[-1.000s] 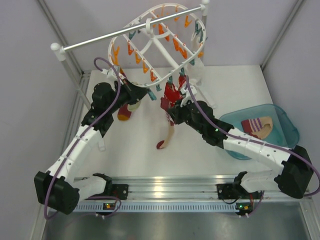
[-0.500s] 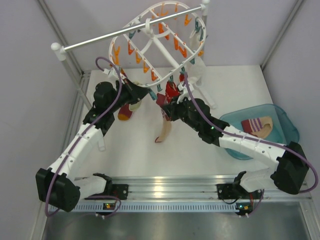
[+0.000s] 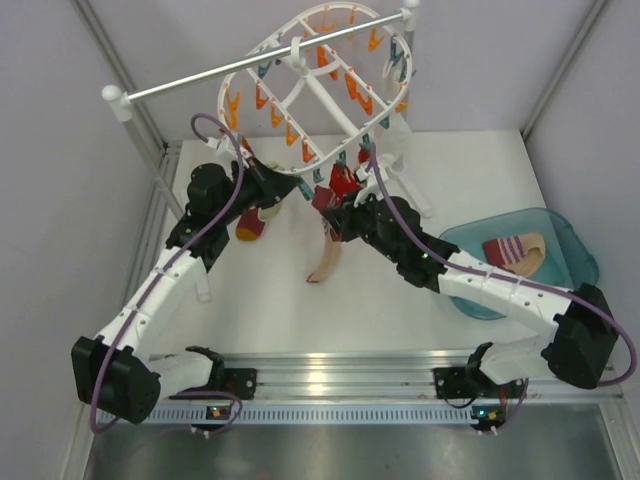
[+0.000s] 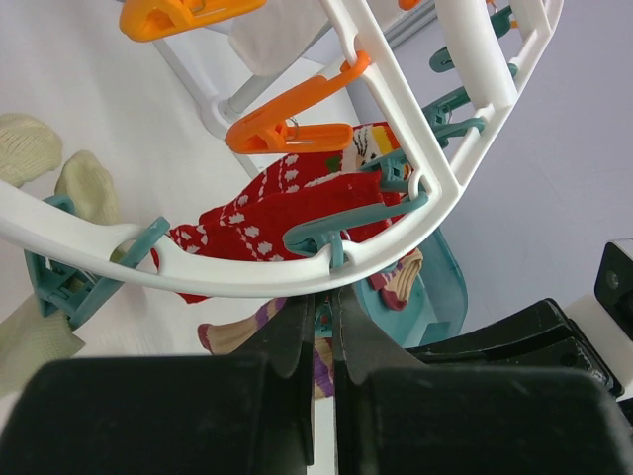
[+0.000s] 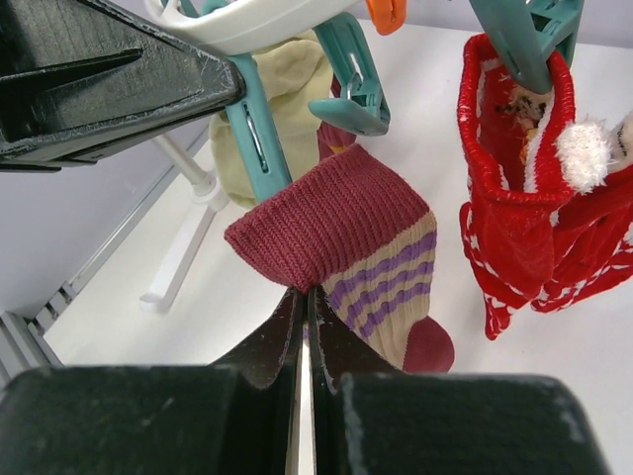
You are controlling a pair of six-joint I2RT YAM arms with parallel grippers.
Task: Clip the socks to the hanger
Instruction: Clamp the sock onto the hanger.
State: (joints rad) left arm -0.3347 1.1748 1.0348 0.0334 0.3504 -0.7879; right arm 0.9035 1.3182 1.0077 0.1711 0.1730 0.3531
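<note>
Hanger (image 4: 227, 279): white oval frame with crossbars, fitted with orange and teal clips, hung tilted from a metal rail (image 3: 200, 72) at the far side of the worktop (image 3: 260, 300). Left claw (image 4: 324, 302): fingers drawn together to a narrow slit, tips set against the underside of the hanger's rim where a teal clip (image 4: 341, 233) hangs; whether anything is pinched there cannot be told. The teal clip is seen on the rim just above it. Right claw (image 5: 302, 294): closed on a sock (image 5: 336, 228), gripped at the fold below its maroon ribbed cuff. The sock is marked by a cream band with purple stripes and a maroon patch. In the overhead view its pale foot and reddish toe are seen hanging down toward the worktop. The cuff is held up near a second teal clip (image 5: 255, 139), just beside the dark finger of the left claw. Red patterned sock (image 5: 514, 198): hung from a teal clip, to the right of the held sock and apart from it. Pale yellow sock (image 5: 287, 79): hung behind the teal clips. Basin (image 3: 565, 235): teal, set on the right of the worktop, well apart from the hanger. Second sock (image 3: 515, 250): cream with red-and-white stripes, laid inside the basin.
</note>
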